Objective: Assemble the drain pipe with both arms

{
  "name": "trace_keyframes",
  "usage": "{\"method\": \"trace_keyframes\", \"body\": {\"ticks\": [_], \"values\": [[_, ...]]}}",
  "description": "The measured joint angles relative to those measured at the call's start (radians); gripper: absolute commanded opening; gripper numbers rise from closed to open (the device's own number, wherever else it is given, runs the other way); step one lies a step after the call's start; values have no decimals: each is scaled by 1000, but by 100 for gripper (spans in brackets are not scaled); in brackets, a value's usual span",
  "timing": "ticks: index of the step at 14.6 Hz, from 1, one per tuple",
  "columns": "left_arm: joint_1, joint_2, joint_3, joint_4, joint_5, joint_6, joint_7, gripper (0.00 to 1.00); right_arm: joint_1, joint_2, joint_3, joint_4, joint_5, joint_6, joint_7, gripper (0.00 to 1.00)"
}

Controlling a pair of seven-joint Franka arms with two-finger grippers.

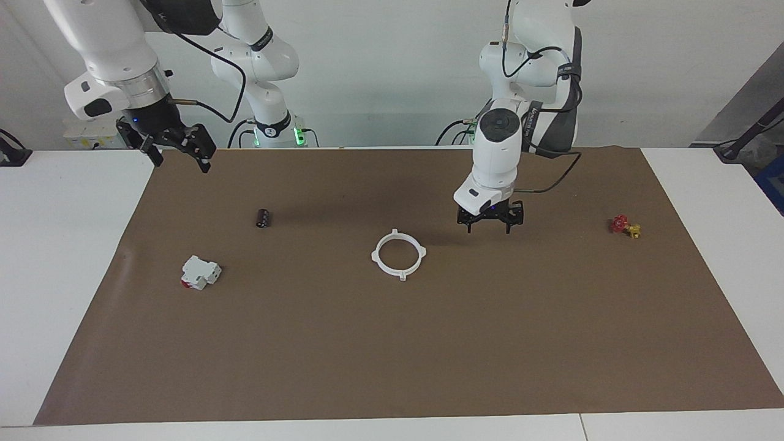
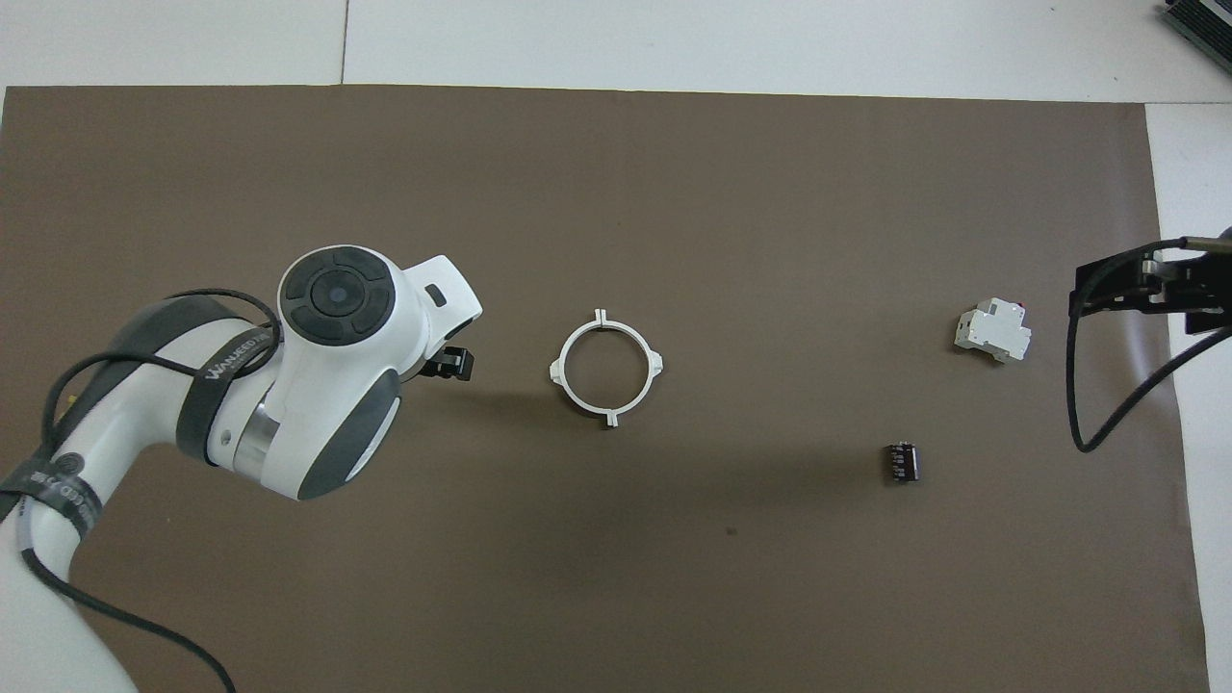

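Robot lab: two arms (image 1: 263,67), brown-matted table (image 1: 392,343)

The drain pipe (image 1: 398,255) is laid as one joined ring on the mat (image 1: 392,343) at mid-worktop. The left hand (image 1: 490,225) is held over the mat just beside it, toward the left arm's end. The black cylinder (image 1: 264,218) and blocky piece (image 1: 199,272) are set toward the right arm's end, the cylinder nearer the robots. The right hand (image 1: 177,152) is raised over the mat's edge there.

A flat white plastic ring with four small tabs (image 2: 606,363) lies whole on the brown paper mat (image 2: 674,192). Toward the right arm's end sit a blocky white piece (image 2: 992,332) and, nearer the robots, a small black cylinder (image 2: 902,462). The left arm's white wrist (image 2: 337,375) hangs beside the ring.
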Motion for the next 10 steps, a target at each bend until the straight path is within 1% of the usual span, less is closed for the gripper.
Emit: {"method": "trace_keyframes", "body": {"ticks": [5, 8, 10], "values": [[127, -38, 1, -2, -22, -114, 150, 100, 0, 0, 0, 0, 0, 0, 0, 100], [243, -50, 5, -2, -106, -145, 318, 100, 0, 0, 0, 0, 0, 0, 0, 100], [320, -65, 7, -1, -131, -151, 389, 100, 0, 0, 0, 0, 0, 0, 0, 100]]}}
